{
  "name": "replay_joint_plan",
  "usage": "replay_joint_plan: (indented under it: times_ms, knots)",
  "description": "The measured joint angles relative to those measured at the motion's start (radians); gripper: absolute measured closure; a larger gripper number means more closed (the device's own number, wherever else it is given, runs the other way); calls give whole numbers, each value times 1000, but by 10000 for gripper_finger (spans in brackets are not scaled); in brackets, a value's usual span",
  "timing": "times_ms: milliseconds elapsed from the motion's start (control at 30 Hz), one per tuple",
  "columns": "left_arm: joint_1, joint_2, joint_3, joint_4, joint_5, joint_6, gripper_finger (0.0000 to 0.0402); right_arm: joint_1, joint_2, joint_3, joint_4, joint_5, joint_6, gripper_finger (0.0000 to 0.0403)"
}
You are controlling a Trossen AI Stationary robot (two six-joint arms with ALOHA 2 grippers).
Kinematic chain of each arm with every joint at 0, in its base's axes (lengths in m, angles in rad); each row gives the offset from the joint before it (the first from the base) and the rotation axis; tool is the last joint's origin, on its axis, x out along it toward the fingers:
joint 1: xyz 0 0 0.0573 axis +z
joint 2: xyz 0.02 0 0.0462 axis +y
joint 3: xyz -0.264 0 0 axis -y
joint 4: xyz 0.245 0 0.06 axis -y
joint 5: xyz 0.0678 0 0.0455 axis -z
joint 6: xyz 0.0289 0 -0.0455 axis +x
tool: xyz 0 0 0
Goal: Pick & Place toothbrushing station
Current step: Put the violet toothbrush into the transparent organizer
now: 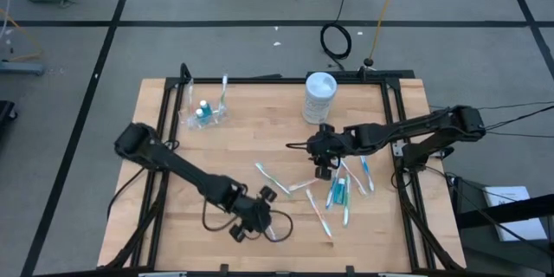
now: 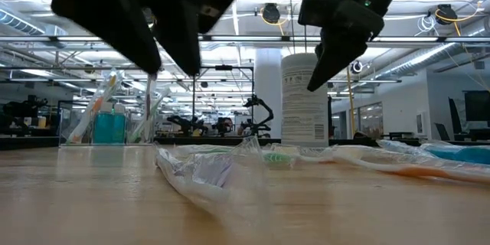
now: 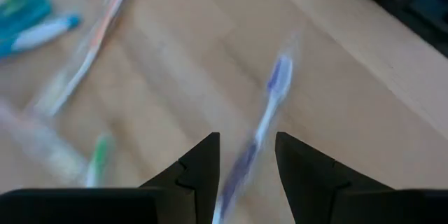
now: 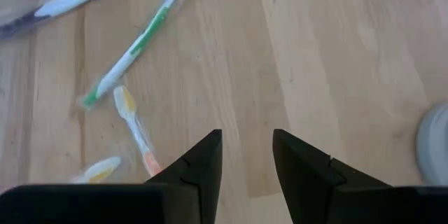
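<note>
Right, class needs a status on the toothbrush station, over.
Left gripper open over a purple toothbrush, empty. Right gripper open, empty, above the toothbrush pile. Cup far left. Nothing blocking.

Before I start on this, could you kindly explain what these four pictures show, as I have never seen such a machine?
It is a robot with two dark arms at a wooden table, each ending in a two-finger tool. One picture looks down from above, one looks level across the table top, and two come from cameras on the wrists. The left tool is at the near edge, open over a purple toothbrush. The right tool hangs open over the middle. Neither holds anything. Loose toothbrushes lie scattered on the wood. A clear cup with a few brushes stands at the far left, a white container at the far edge.
</note>
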Motion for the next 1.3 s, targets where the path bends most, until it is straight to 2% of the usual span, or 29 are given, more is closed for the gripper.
replay_joint_plan:
  times_ms: [133, 267, 500, 700, 800, 967, 1100, 1300]
  knots:
    - [-16, 100, 0, 159, 2, -1, 257, 3, 0, -32, 66, -1, 54, 282]
    - [-23, 146, 0, 201, 13, -21, 257, 25, 1, -61, 90, 0, 96, 282]
    - [-23, 186, 5, 105, -11, -108, 257, 94, 1, -112, 134, -1, 113, 282]
    - [-28, 202, 5, 90, -9, -44, 258, 119, 0, -112, 136, -1, 93, 282]
    - [-26, 192, 4, 85, -4, -27, 279, 118, 0, -112, 139, 0, 66, 282]
    - [-10, 186, 2, 91, 74, -50, 343, 116, 0, -112, 139, 2, 61, 282]
    - [-10, 149, -3, 81, 63, -50, 391, 116, 0, -112, 139, 2, 60, 282]
    - [-33, -42, -2, -19, -73, -110, 383, 116, 0, -112, 139, 2, 61, 282]
